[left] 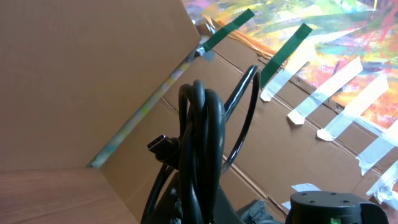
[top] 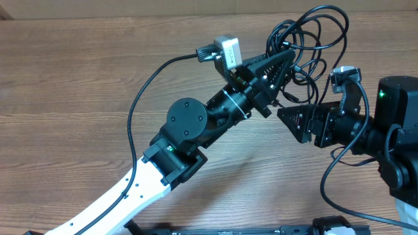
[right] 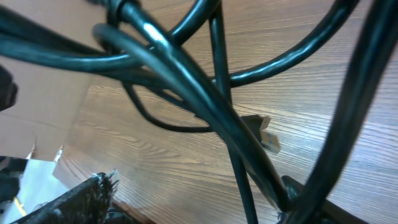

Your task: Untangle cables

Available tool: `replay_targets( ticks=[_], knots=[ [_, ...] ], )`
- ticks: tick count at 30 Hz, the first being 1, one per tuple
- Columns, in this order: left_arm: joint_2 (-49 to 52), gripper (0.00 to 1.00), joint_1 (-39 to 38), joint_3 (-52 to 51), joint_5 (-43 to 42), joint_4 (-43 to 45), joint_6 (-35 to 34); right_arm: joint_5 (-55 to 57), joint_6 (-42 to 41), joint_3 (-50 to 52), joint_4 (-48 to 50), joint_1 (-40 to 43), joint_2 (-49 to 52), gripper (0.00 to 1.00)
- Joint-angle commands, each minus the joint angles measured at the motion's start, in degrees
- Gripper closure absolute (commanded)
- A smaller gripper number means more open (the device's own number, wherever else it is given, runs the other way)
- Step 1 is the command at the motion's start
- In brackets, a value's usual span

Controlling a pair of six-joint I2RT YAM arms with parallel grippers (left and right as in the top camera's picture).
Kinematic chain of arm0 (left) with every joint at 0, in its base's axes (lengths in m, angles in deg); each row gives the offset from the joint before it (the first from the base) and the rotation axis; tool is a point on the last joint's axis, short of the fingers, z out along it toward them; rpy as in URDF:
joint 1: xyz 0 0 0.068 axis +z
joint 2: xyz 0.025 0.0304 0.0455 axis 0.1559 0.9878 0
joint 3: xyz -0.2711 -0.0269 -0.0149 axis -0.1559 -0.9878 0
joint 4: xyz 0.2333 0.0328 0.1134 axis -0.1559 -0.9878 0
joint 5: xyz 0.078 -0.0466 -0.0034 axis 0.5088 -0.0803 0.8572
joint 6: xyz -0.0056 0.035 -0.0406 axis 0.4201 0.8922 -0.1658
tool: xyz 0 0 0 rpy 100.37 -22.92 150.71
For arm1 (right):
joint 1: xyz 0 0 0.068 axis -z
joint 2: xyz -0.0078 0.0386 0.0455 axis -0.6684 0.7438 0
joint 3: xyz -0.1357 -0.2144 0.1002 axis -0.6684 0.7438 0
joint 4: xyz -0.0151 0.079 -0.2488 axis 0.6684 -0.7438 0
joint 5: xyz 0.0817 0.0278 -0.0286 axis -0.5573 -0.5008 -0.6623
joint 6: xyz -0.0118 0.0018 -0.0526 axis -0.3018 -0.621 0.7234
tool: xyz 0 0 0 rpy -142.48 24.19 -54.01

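The cables are a bundle of thin black loops held up above the wooden table at the back right. My left gripper is shut on the bundle; in the left wrist view the cables rise straight out of its jaws, with a small plug sticking out to the left. My right gripper is open just below and right of the bundle. In the right wrist view its fingers are spread wide; the cables cross in front, some brushing its right finger, and a plug end hangs above the table.
The left arm's grey camera box has a thick black wire curving off left over the table. A cardboard wall and a painted sheet with tape strips stand behind the table. The right arm's base is at the right edge.
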Motion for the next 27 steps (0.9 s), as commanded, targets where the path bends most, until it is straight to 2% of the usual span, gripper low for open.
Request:
replay_targets(
  ticks=[1, 5, 8, 11, 16, 21, 27],
  knots=[
    [-0.61, 0.96, -0.37, 1.62, 0.81, 0.55, 1.49, -1.16, 1.6, -0.31, 0.17, 0.0, -0.15, 0.19],
    [-0.61, 0.96, -0.33, 1.62, 1.22, 0.48, 2.71, 10.29, -7.87, -0.31, -0.33, 0.02, -0.17, 0.14],
    [-0.61, 0.96, -0.33, 1.62, 2.01, 0.24, 3.74, 22.49, -19.47, -0.31, -3.32, 0.02, -0.17, 0.12],
    [-0.61, 0.96, -0.33, 1.62, 2.95, -0.94, 3.91, 26.29, -24.5, -0.31, -5.29, 0.0, -0.17, 0.12],
    [-0.61, 0.96, -0.35, 1.62, 4.2, -3.45, 3.87, 23.91, -24.96, -0.31, -4.79, -0.02, -0.7, 0.12],
    [-0.61, 0.96, -0.39, 1.62, 3.96, -3.76, 2.43, 19.52, -17.68, -0.31, -0.57, -0.07, -1.46, 0.12],
    [-0.61, 0.96, -0.39, 1.62, 4.0, -4.42, -1.92, 18.67, -14.14, -0.31, 3.04, -0.07, -1.46, 0.11]
  ],
)
